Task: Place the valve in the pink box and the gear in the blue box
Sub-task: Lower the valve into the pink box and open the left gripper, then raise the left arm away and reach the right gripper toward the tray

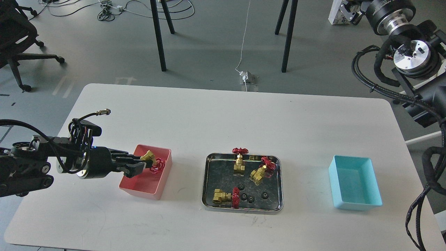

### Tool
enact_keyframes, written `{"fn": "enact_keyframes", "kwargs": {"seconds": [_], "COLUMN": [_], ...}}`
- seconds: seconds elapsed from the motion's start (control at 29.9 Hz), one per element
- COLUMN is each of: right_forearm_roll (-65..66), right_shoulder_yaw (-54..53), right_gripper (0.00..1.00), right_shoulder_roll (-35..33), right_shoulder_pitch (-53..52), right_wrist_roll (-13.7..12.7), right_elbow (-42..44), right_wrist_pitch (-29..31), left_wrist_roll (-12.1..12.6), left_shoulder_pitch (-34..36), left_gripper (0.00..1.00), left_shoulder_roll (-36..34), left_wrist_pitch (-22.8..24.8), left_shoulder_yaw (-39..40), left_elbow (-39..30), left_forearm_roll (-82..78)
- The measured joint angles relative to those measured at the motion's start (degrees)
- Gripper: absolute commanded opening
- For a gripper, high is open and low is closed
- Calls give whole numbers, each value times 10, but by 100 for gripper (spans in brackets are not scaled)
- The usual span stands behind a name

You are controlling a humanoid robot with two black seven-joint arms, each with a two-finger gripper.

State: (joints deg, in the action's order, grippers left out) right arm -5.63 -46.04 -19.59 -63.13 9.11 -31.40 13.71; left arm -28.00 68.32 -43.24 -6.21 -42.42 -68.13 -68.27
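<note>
My left gripper (142, 164) reaches in from the left, shut on a brass valve (153, 162) with a red handwheel. It holds the valve at about the rim of the pink box (146, 191), over its far half. Three more valves (239, 161) (260, 171) (225, 197) lie in the steel tray (242, 209), with several small black round parts (247, 198) at its front. The blue box (356, 203) stands empty at the right. My right arm is raised at the top right. Its gripper (348, 8) is small and at the frame edge, so its fingers cannot be told apart.
The white table's front edge (209, 245) lies below the boxes. Thick cables of my right arm (427, 164) hang along the right edge. Black stand legs (158, 38) and a chair (17, 42) are on the floor beyond the table.
</note>
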Motion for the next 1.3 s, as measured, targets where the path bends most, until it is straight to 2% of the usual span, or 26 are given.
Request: {"fn": "enact_keyframes", "kwargs": {"seconds": [0.03,0.13,0.3,0.43,0.6,0.74,0.84,0.94,1.1,1.3], "right_forearm_roll": [0,0,0,0,0,5,31,103,246,442], "right_shoulder_yaw": [0,0,0,0,0,10,53,140,234,317], "right_gripper": [99,99,99,99,99,99,99,99,99,99], "right_shoulder_roll": [0,0,-3,-4,-7,-12,-16,-17,-24,-80], "right_shoulder_pitch": [1,3,8,10,10,10,10,0,-19,-61], "right_wrist_roll": [0,0,0,1,1,-1,0,8,15,1], "right_elbow": [0,0,0,0,0,-4,-6,-7,-28,-185], "right_wrist_pitch": [0,0,0,0,1,2,9,13,37,134], "left_wrist_roll": [0,0,0,0,0,0,0,0,0,0], "left_shoulder_pitch": [0,-1,-1,0,2,-1,-7,-8,-11,-17], "left_gripper": [24,45,68,75,77,77,79,79,79,82], "left_shoulder_roll": [1,1,0,-5,-35,-77,-114,-138,-140,-129], "left_wrist_pitch": [0,-1,-4,-4,-1,3,9,46,143,312], "left_shoulder_yaw": [0,2,7,8,22,86,154,228,350,469], "left_elbow": [1,3,3,0,-6,-11,-40,-86,-129,-135], "left_forearm_roll": [0,0,2,2,2,20,110,257,492,714]}}
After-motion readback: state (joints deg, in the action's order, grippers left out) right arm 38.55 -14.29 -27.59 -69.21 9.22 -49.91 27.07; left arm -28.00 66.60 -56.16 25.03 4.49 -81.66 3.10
